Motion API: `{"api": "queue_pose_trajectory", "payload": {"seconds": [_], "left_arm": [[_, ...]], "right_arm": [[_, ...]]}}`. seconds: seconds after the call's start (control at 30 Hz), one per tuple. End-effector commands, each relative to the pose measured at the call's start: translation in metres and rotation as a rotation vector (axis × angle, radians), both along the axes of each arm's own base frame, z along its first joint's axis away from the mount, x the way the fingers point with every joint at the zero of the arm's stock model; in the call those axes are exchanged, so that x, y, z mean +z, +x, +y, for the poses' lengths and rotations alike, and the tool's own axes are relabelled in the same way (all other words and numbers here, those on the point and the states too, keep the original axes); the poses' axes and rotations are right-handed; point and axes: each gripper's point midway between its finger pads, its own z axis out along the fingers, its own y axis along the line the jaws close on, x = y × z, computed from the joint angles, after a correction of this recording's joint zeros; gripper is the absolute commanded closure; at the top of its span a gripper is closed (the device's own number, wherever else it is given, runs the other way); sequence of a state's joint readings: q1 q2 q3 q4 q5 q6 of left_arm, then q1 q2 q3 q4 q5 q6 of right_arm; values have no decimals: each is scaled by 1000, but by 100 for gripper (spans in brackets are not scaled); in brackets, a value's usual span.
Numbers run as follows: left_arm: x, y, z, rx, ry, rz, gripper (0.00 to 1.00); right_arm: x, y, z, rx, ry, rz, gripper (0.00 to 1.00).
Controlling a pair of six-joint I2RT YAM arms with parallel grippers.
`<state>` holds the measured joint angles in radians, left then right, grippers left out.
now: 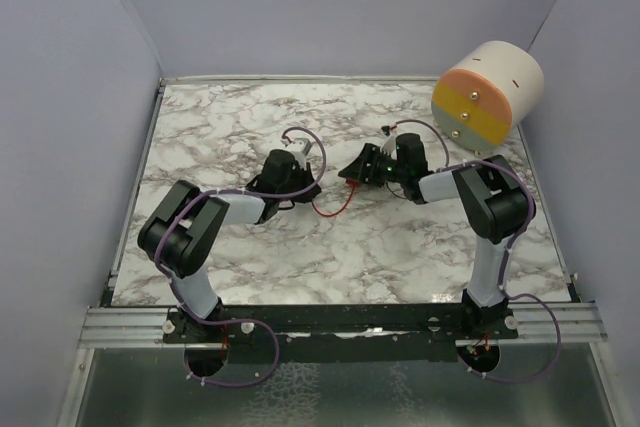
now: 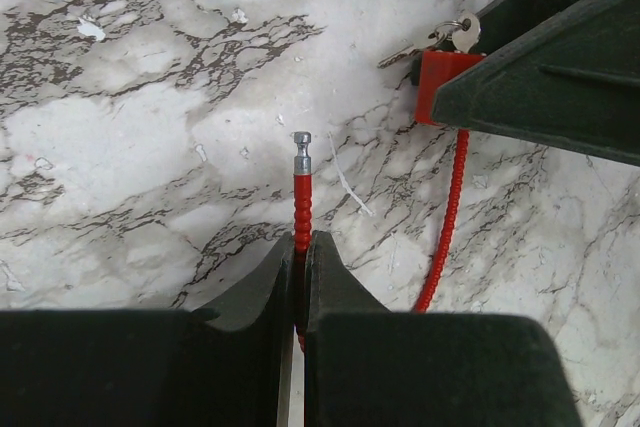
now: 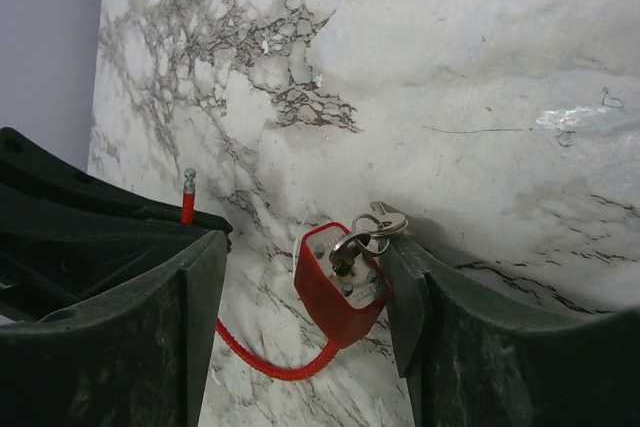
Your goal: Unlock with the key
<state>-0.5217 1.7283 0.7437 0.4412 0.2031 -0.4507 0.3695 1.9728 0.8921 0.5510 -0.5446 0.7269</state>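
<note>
One white marble-patterned table (image 1: 300,267), grey-veined and glossy, fills the overhead view between plain lilac walls. Two black-and-white arms meet at frame centre. At upper right, one cream cylinder (image 1: 488,92) lies on its side, its round face banded orange and yellow.

The left gripper (image 2: 300,247) is clamped tight on one ribbed red cable (image 2: 447,217), whose silver metal tip (image 2: 302,139) stands just clear of the fingers. The right gripper (image 3: 305,257) stands with its jaws apart, straddling one blocky red padlock (image 3: 340,292) on the marble at centre frame, a clear gap on the lock's left. One key (image 3: 347,247) sits in the lock, with a small metal ring (image 3: 385,219) beside it; further keys cannot be counted.
</note>
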Motion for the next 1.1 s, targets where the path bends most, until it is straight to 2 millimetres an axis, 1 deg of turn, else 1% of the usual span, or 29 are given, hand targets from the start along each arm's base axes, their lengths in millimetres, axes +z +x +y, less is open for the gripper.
{"api": "queue_pose_trajectory", "payload": {"seconds": [0.0,0.07,0.23,0.27,0.3,0.47,0.6,0.77,0.87,0.9,0.93,0.97,1.0,1.07], "left_arm": [[13,6,1,-26,-30,-29,100],[16,9,5,-22,-23,-33,100],[15,14,15,-11,-16,-22,100],[24,16,17,-6,-26,-41,100],[27,16,18,-2,-29,-45,100],[31,20,27,25,-29,-52,100],[33,24,31,37,-29,-57,100],[31,28,33,40,-26,-51,100],[29,29,33,44,-23,-46,100],[29,31,34,47,-25,-48,98],[30,31,34,52,-25,-47,87],[30,33,35,61,-24,-49,74],[31,34,36,69,-22,-51,64],[33,36,37,80,-21,-58,56]], "right_arm": [[-5,-1,-9,-35,-58,10,33],[-4,0,-11,-50,-70,9,31],[2,3,-19,-97,-87,0,30],[3,2,-20,-106,-88,-2,30],[4,2,-21,-114,-91,-4,29],[9,3,-31,-166,-116,-19,29],[20,5,-44,-224,-142,-61,25],[44,5,-53,-267,-129,-143,25],[56,1,-58,-282,-118,-196,23],[60,0,-60,-289,-115,-212,23],[65,-1,-61,-289,-112,-234,22],[70,-2,-62,-289,-114,-256,22],[72,-3,-64,-292,-123,-264,22],[78,-5,-67,-293,-135,-284,22]]}}
